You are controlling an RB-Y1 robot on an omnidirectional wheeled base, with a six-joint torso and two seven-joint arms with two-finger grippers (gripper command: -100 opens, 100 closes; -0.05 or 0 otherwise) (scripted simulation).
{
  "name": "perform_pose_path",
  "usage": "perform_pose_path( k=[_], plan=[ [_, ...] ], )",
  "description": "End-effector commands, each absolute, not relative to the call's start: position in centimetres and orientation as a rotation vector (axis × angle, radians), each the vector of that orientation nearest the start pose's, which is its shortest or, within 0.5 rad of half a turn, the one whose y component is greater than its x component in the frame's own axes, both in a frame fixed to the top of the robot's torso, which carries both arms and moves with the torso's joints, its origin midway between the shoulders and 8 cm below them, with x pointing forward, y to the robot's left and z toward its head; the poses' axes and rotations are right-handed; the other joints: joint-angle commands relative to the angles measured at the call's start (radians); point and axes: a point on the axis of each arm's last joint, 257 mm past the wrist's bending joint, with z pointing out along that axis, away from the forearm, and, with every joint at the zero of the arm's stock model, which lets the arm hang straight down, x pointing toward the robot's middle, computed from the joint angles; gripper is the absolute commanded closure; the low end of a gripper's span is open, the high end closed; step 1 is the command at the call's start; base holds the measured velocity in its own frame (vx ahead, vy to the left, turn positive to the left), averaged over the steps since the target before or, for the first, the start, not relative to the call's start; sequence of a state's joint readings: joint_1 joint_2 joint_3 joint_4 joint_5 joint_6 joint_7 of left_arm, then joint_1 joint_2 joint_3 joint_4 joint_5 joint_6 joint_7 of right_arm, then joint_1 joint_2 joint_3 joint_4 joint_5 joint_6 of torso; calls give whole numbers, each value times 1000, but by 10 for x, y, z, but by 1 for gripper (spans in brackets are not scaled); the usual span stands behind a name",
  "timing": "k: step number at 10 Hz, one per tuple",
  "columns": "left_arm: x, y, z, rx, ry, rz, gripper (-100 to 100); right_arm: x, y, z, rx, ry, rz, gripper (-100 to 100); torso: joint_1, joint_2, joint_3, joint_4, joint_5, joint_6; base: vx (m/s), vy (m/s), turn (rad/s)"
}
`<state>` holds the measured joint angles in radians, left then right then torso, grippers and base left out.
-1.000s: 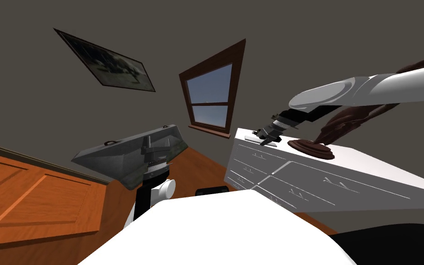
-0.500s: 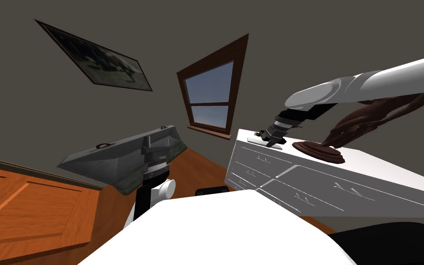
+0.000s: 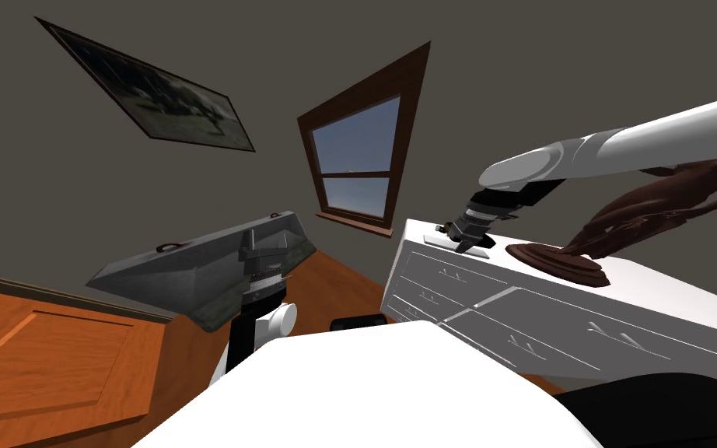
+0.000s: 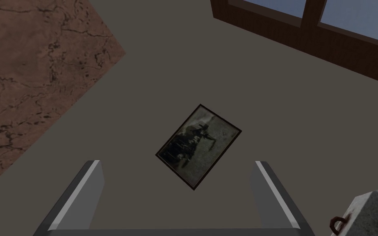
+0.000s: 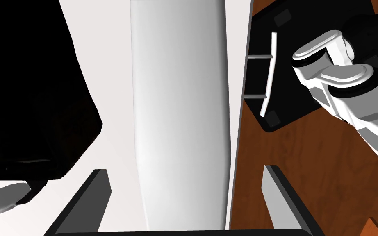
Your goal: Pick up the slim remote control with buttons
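Dim, flat light, no blur; walls splay toward the corners; the dresser (image 3: 645, 276) top is brightest, perhaps glare.

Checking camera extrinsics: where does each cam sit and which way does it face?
Head: on head, rolled, looking down-forward; shows dresser, left gripper, right gripper.
Left wrist: on left gripper, faces wall picture and window; own open fingers.
Right wrist: on right gripper, looks down at remote on dresser, between open fingers.
Shared: picture, head and left wrist; remote, head and right wrist.
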<state>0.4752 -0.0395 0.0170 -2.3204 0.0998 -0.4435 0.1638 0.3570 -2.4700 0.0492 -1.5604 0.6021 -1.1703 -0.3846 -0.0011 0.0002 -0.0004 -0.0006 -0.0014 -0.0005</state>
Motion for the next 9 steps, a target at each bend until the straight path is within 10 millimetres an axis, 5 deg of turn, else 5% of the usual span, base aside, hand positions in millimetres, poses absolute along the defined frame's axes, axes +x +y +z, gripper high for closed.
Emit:
perform_pose_path(
  k=[1, 3, 4, 8, 9],
  plan=[
    [343, 297, 40, -793, 458, -1513, 0, 333, -461, -56, -1465, 2716, -14, -100, 0, 0, 0, 0, 0, 0, -24, 18, 68],
    [343, 297, 40, -794, 458, -1513, 0, 333, -462, -58, -1464, 2718, -13, -100, 1, 1, 1, 1, 0, 0, -20, 14, 34],
    [343, 297, 40, -794, 458, -1512, 0, 333, -462, -59, -1463, 2717, -15, 100, 0, 1, 1, 1, 0, 0, 0, 0, 0],
    [343, 297, 40, -794, 458, -1512, 0, 333, -462, -59, -1462, 2717, -16, 100, 0, 1, 1, 0, 0, 0, 0, 0, 0],
    [343, 297, 40, -794, 458, -1512, 0, 333, -462, -59, -1462, 2717, -16, 0, 0, 1, 1, 0, 0, 0, 0, 0, 0]
  ],
)
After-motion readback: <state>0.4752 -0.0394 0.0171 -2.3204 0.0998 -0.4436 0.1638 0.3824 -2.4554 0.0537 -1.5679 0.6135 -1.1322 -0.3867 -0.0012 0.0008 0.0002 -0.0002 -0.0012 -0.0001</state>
